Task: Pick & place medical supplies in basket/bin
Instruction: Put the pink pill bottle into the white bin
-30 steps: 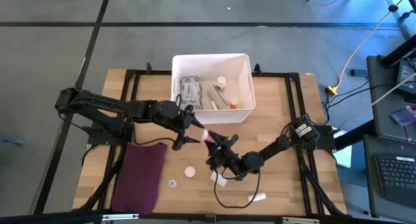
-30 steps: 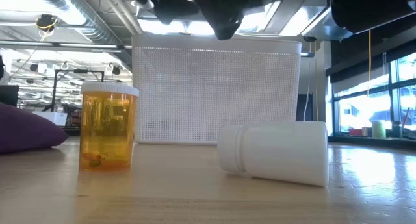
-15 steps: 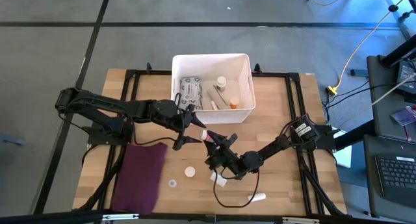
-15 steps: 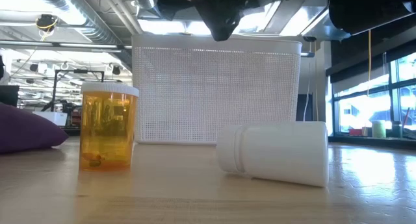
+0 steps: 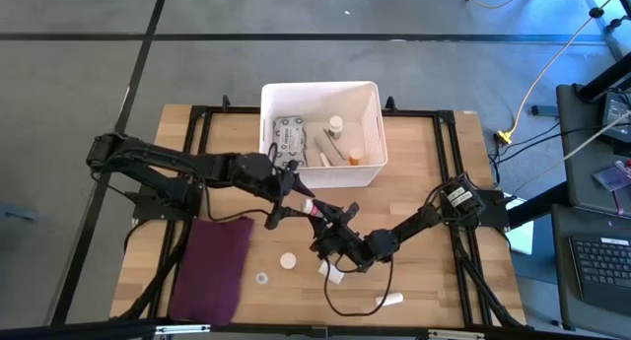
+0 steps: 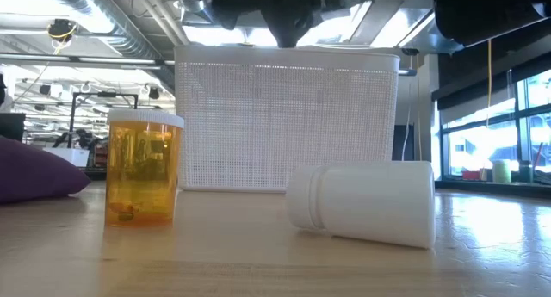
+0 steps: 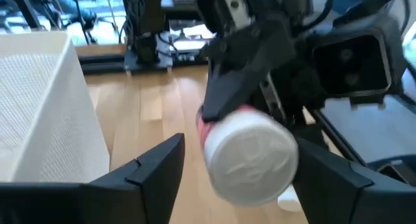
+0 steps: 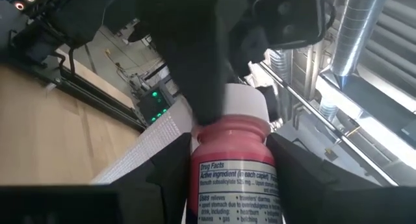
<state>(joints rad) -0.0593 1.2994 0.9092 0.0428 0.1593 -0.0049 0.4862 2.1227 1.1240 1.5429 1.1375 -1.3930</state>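
The small pink bottle with a white round cap (image 5: 312, 208) sits near the middle of the high view, above the table just below the white tub. Its long axis runs diagonally there, cap toward the upper left and base toward the lower right. The right gripper (image 5: 325, 214) is clamped on the pink body; its wrist view shows the printed label (image 8: 239, 184) between its 2 dark fingers. The left gripper (image 5: 282, 195) meets it from the left with fingers spread apart, 1 on each side of the white cap (image 7: 252, 157), not closed on it.

The large white rectangular plastic tub with rounded corners (image 5: 369, 95) stands at the upper centre of the high view. Inside lie a grey-green printed soft packet (image 5: 290, 141), 1 white-capped beige bottle (image 5: 336, 127) and 2 or 3 slim tubes, 1 of them orange (image 5: 353, 156).

On the wooden table (image 5: 434, 172) lower down are a flat maroon cloth (image 5: 212, 269) at lower left, 1 white round cap (image 5: 288, 261), 1 smaller clear cap (image 5: 261, 278) and 1 white tube (image 5: 388, 302). In the low view, an amber vial with a white lid (image 6: 144, 166) stands upright at left, and a white bottle (image 6: 362, 201) lies on its side at right.
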